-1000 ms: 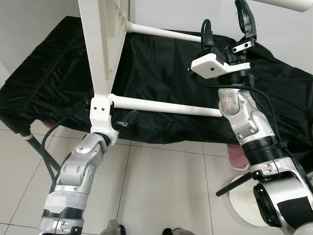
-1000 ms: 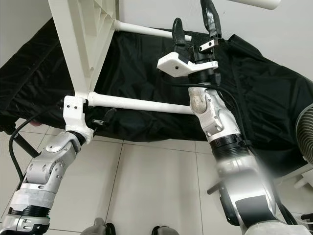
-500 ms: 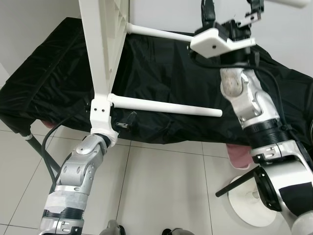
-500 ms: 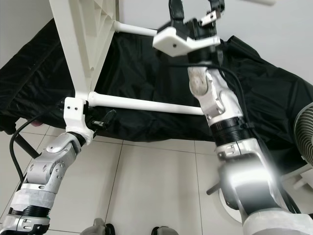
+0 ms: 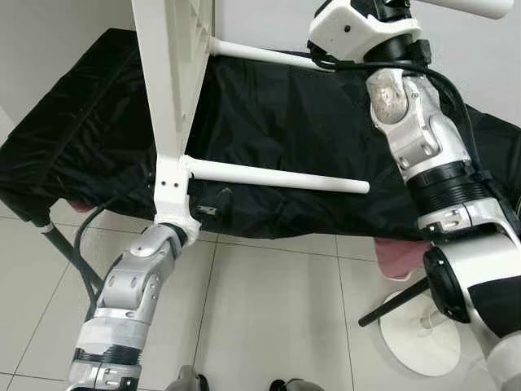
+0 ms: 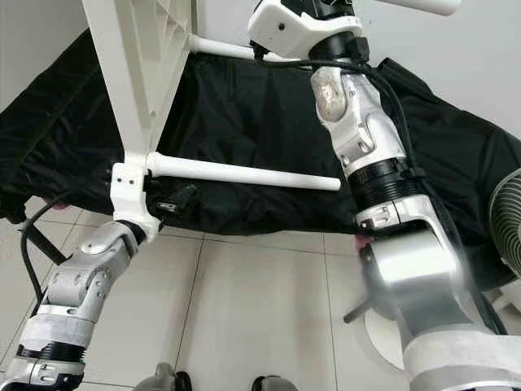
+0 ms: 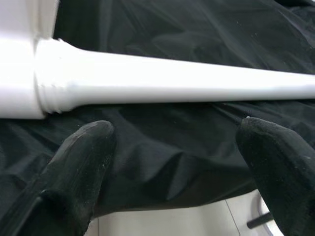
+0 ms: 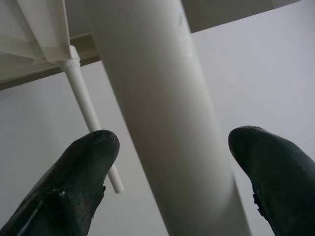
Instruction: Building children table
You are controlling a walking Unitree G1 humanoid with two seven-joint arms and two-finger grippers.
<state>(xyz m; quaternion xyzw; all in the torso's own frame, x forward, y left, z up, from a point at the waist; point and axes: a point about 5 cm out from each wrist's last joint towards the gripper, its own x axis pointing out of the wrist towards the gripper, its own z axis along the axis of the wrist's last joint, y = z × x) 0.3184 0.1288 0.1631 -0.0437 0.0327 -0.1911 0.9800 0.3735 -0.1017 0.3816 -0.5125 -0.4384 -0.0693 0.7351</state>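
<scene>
The white children's table lies on its side, and its top (image 5: 172, 81) stands upright at the left. Its legs stick out sideways to the right: a lower one (image 5: 277, 176), a far one (image 5: 260, 54) and a high one (image 5: 482, 6). My left gripper (image 7: 172, 162) sits at the top's lower corner, open, its fingers (image 7: 74, 167) just under the lower leg (image 7: 172, 81) where it joins the top. My right arm (image 5: 407, 122) reaches up past the picture's upper edge. My right gripper (image 8: 172, 162) is open, one finger (image 8: 78, 172) on each side of a thick white leg (image 8: 162, 113).
A black cloth (image 5: 285, 114) covers the low surface under the table. A white fan base (image 5: 415, 334) and a pink object (image 5: 397, 262) sit on the tiled floor at the right, near my right arm. A grey wall rises behind.
My right arm has risen and its fingers have left the head views at the top, towards the high leg. The left arm and the table stay put.
</scene>
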